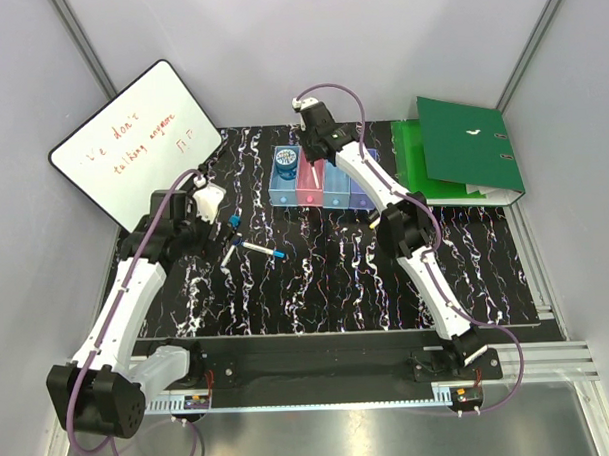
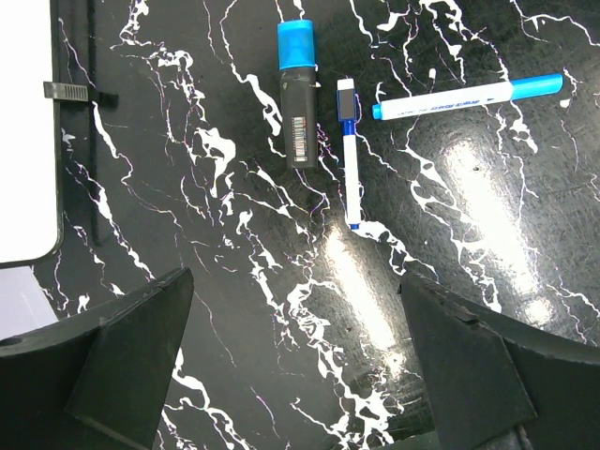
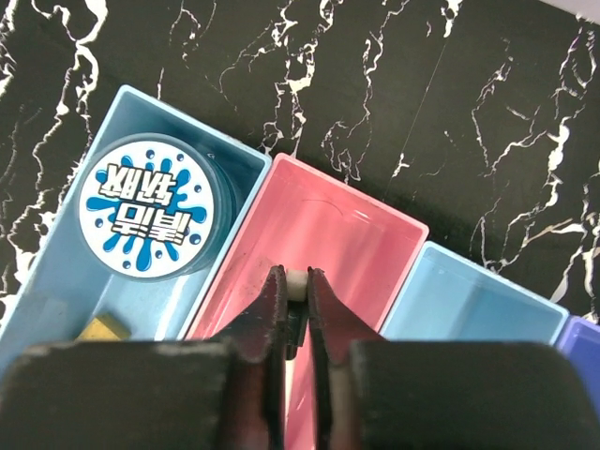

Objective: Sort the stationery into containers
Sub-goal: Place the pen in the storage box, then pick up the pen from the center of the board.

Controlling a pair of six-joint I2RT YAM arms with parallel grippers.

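My right gripper (image 3: 295, 285) is pinched narrow on a small white item (image 3: 296, 282), just above the pink bin (image 3: 361, 248). The blue bin (image 3: 56, 281) next to it holds a round tub (image 3: 145, 206) with a splash label (and a yellow bit (image 3: 103, 326) I can't make out). My left gripper (image 2: 295, 323) is spread wide and holds nothing. It hangs over the table (image 2: 234, 281) near a black marker (image 2: 298, 108), a white pen (image 2: 350, 159) and a white marker (image 2: 459, 97), all lying loose.
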